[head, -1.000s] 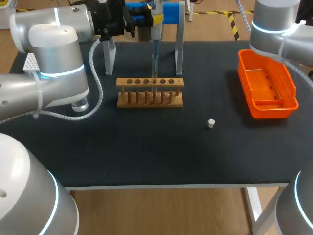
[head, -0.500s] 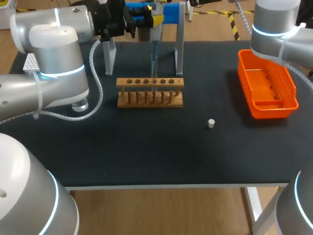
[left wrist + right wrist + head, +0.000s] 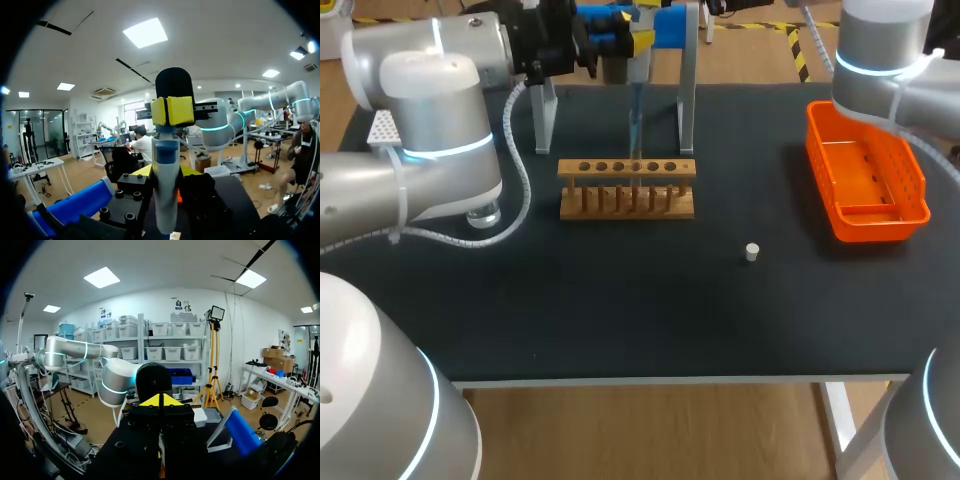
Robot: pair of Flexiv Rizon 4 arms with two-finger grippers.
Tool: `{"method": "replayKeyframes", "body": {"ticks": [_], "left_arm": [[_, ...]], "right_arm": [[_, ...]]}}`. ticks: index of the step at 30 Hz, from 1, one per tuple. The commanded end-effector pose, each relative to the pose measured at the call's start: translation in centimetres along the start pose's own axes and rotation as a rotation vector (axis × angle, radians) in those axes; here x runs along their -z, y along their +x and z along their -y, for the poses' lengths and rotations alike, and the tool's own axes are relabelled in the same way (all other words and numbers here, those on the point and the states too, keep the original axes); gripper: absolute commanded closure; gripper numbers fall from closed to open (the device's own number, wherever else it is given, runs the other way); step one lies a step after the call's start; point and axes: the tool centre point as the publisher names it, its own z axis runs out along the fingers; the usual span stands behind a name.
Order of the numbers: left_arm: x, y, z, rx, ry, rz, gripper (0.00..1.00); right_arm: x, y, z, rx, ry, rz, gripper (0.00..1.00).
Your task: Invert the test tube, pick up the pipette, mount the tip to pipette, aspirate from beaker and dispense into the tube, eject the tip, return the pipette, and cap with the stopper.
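Our left gripper (image 3: 172, 111) has its two yellow fingertips closed on the upper part of the pipette (image 3: 165, 185), so it is clamped on it. The pipette hangs upright under the fingers, white and grey with a blue band. In the head view this gripper is at the far middle of the black table (image 3: 620, 300), between the legs of a metal stand (image 3: 688, 95). The thin tip (image 3: 636, 125) of the pipette points down to the wooden rack (image 3: 627, 203), above a hole right of its middle; if it touches a tube there, we cannot tell. Our right gripper (image 3: 160, 401) has its yellow tips together with nothing between them. The right arm (image 3: 880, 50) comes in at the far right, above the orange basket (image 3: 880, 224). The small white stopper (image 3: 751, 252) lies alone on the table, between the rack and the basket and nearer to us. A glass beaker (image 3: 485, 213) stands half hidden under the left arm (image 3: 430, 110).
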Motion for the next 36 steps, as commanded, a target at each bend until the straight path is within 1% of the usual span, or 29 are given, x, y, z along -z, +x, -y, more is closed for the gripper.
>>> {"method": "replayKeyframes", "body": {"ticks": [1,7,8,9,10,14,16,19,23,25,28,31,33,34,36], "left_arm": [[0.0,0.0,0.3,0.001,-0.001,0.002,1.0],[0.0,0.0,0.3,0.001,-0.001,0.002,1.0],[0.0,0.0,0.3,0.001,-0.001,0.002,1.0],[0.0,0.0,0.3,0.001,-0.001,0.002,1.0],[0.0,0.0,0.3,0.001,-0.001,0.002,1.0],[0.0,0.0,0.3,0.001,-0.001,0.002,1.0],[0.0,0.0,0.3,0.001,-0.001,0.002,1.0],[0.0,0.0,0.3,0.001,-0.001,0.002,1.0],[0.0,0.0,0.3,0.001,-0.001,0.002,1.0],[0.0,0.0,0.3,0.001,-0.001,0.002,1.0],[0.0,0.0,0.3,0.001,-0.001,0.002,1.0],[0.0,0.0,0.3,0.001,-0.001,0.002,1.0],[0.0,0.0,0.3,0.001,-0.001,0.002,1.0],[0.0,0.0,0.3,0.001,-0.001,0.002,1.0],[0.0,0.0,0.3,0.001,-0.001,0.002,1.0]], "right_arm": [[0.5,0.2,-1.5,0.034,-0.011,0.005,1.0],[2.5,1.2,-4.4,0.107,-0.056,0.011,1.0],[3.0,1.5,-4.8,0.122,-0.067,0.009,0.78],[3.6,1.8,-5.1,0.135,-0.073,0.013,0.5],[4.1,2.1,-5.4,0.148,-0.081,0.014,0.0],[6.8,3.2,-5.7,0.194,-0.112,0.024,0.0],[8.0,3.7,-5.2,0.203,-0.114,0.033,0.0],[9.7,4.4,-3.9,0.209,-0.111,0.047,0.0],[11.1,4.7,-1.5,0.196,-0.081,0.065,0.0],[11.5,4.8,-0.1,0.186,-0.06,0.069,0.0],[11.9,4.8,1.9,0.189,-0.05,0.07,0.0],[12.1,4.5,4.1,0.182,-0.05,0.07,0.0],[11.9,4.2,5.8,0.181,-0.026,0.088,0.0],[11.8,4.0,6.6,0.174,-0.028,0.091,0.0],[11.5,3.6,8.5,0.126,-0.025,0.09,0.0]]}}
